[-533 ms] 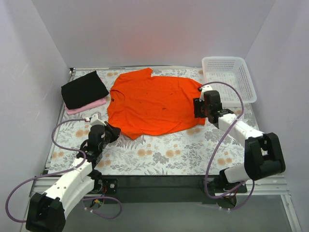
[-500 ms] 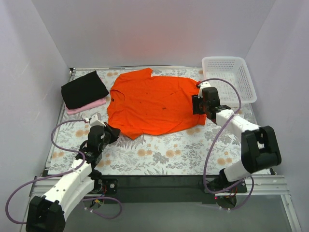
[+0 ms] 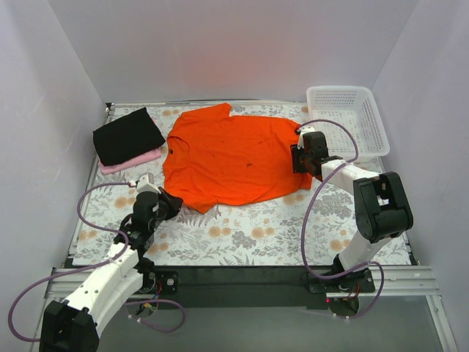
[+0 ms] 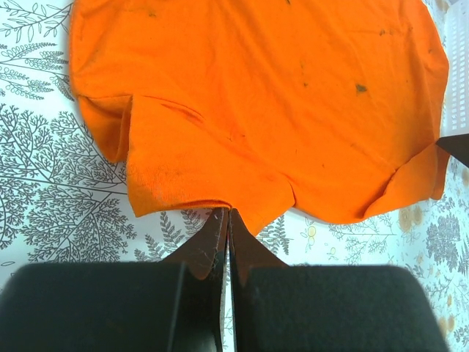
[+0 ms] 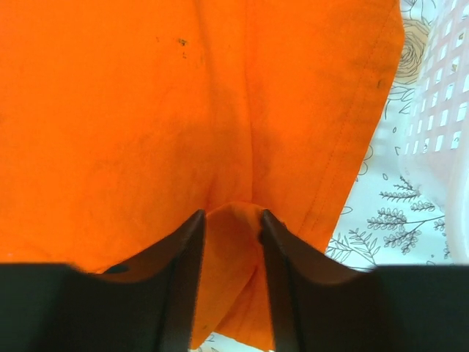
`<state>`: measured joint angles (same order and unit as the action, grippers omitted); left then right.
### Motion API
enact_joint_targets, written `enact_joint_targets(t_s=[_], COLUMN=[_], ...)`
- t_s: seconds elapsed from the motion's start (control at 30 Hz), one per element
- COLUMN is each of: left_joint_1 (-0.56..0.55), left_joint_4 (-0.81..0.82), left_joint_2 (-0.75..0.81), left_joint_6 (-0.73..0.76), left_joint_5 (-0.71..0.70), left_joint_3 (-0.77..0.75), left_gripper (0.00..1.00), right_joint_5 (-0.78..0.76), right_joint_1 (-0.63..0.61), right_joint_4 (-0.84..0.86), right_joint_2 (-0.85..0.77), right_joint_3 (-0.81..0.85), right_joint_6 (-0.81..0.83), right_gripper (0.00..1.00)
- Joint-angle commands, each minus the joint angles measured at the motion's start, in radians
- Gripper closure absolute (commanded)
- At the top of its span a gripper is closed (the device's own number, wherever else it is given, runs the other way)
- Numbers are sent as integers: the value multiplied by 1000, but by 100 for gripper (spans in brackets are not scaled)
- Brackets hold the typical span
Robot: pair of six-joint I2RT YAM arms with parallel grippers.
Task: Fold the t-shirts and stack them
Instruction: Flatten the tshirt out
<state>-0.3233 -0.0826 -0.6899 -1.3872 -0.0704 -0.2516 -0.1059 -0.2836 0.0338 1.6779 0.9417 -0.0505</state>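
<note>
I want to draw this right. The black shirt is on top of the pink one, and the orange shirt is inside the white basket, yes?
Not quite. The orange t-shirt is not inside the white basket; it lies spread on the table beside it, as the top external view shows. The black t-shirt is on top of the pink t-shirt.

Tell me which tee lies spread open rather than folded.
The orange tee, lying flat and open in the middle. The black tee is folded at far left, stacked on the pink tee, of which only an edge shows.
</note>
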Motion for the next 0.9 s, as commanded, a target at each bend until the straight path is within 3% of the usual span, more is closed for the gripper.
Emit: enact_joint_targets(t_s=[0.0,0.07,0.1,0.13,0.17,0.3,0.57,0.87], left_joint_1=[-2,-3,-3,-3,-2,-2,-3,-5], left_joint_4=[-13,-13,-14,-13,-13,-14,-14,-5], left_joint_2=[9,7,7,9,12,20,70,84], left_joint_6=[7,7,7,7,7,4,-12,-24], left_joint_5=[7,9,11,11,11,12,38,66], left_joint_3=[-3,-3,-3,-2,0,2,9,34], left_gripper=[100,100,100,100,100,100,100,100], right_joint_5=[2,6,11,12,11,17,71,35], right_joint_1=[3,1,3,1,3,3,-17,-71], right_joint_4=[40,37,34,26,25,6,-32,-261], right_joint_2=[-12,2,5,8,5,-33,-300,-599], right_joint_3=[17,19,22,20,20,0,-168,-325], right_joint_6=[-8,-8,-8,-9,-9,-11,-51,-68], right_gripper=[70,78,91,97,99,99,99,99])
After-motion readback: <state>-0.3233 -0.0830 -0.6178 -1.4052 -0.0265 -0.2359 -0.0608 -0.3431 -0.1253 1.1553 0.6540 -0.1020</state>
